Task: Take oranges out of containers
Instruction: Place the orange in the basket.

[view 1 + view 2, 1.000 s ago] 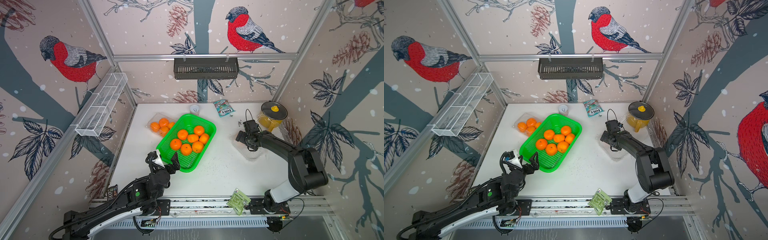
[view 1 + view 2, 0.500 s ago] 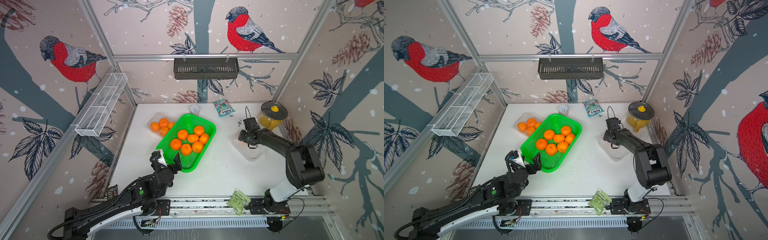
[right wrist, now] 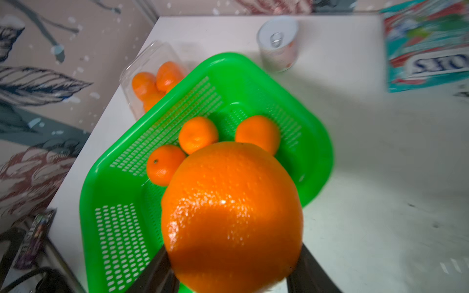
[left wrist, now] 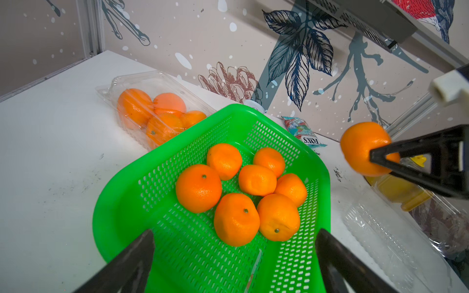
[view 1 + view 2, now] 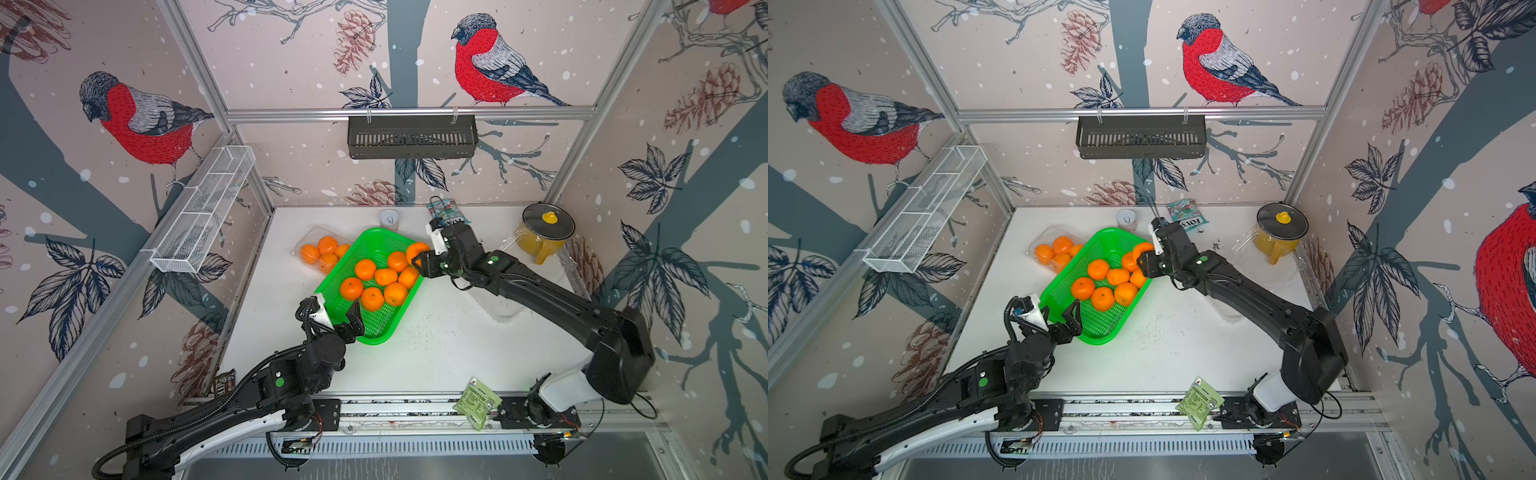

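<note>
Right tool: clamped on one orange, held above the far rim of the green tray, apparently to drop it among the seven lying there.
Left tool: jaws wide and empty, hovering at the tray's near corner, clear of the other arm.
Empty container: no fruit inside, on the surface beside the right arm.
Full container: lid over four oranges, just beside the tray; probably next.

Right arm swings across with fruit!
The right gripper has left the clear plastic clamshell box and now hangs over the bright green perforated tray, jaws narrowed onto a small round orange.
</note>
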Robot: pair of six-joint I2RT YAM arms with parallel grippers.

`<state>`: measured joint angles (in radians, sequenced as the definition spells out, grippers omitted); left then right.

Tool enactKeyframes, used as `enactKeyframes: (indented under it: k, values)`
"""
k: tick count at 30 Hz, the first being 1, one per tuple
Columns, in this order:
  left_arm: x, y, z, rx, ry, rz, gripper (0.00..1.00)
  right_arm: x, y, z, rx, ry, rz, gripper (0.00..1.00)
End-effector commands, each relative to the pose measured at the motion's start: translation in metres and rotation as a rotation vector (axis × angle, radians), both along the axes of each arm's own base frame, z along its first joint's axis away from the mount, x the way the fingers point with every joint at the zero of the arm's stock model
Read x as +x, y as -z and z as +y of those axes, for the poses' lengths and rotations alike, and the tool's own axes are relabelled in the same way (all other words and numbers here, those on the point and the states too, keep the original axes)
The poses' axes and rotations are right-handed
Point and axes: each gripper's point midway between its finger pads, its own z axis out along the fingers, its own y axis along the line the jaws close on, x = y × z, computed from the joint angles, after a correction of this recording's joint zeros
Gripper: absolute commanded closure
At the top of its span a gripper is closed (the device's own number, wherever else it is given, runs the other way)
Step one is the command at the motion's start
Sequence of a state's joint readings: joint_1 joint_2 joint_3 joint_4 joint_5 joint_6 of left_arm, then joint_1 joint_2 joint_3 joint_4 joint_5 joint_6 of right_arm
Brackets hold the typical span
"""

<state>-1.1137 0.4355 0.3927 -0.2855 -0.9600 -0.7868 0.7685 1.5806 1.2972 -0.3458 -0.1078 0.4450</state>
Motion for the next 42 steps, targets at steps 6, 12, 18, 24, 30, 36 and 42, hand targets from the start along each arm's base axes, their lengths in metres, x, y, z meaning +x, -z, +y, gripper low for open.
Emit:
enactKeyframes:
  k: [6, 12, 18, 24, 30, 36, 42]
  values:
    - [-0.005, -0.025, 0.045, 0.014, -0.16, -0.056, 0.03, -0.076, 0.067, 0.086, -0.072, -0.239, 0.245, 0.4]
    - [0.005, -0.03, 0.045, 0.093, -0.183, -0.019, 0.03, -0.086, 0.108, 0.088, -0.175, -0.208, 0.317, 0.33]
    - [0.035, -0.028, 0.045, 0.142, -0.134, 0.066, 0.03, -0.087, 0.11, 0.084, -0.222, -0.186, 0.295, 0.15]
    - [0.067, -0.026, 0.031, 0.09, -0.027, 0.131, 0.03, -0.077, 0.076, 0.08, -0.213, -0.16, 0.207, 0.01]
    - [0.095, -0.021, 0.039, 0.097, -0.051, 0.244, 0.03, -0.056, 0.015, 0.045, -0.18, -0.01, 0.045, 0.01]
    - [0.122, 0.007, 0.064, 0.079, -0.081, 0.403, 0.06, -0.052, -0.039, -0.014, -0.152, 0.145, -0.118, 0.01]
    - [0.119, 0.042, 0.088, 0.052, -0.146, 0.521, 0.26, -0.063, -0.063, -0.067, -0.023, 0.247, -0.199, 0.0]
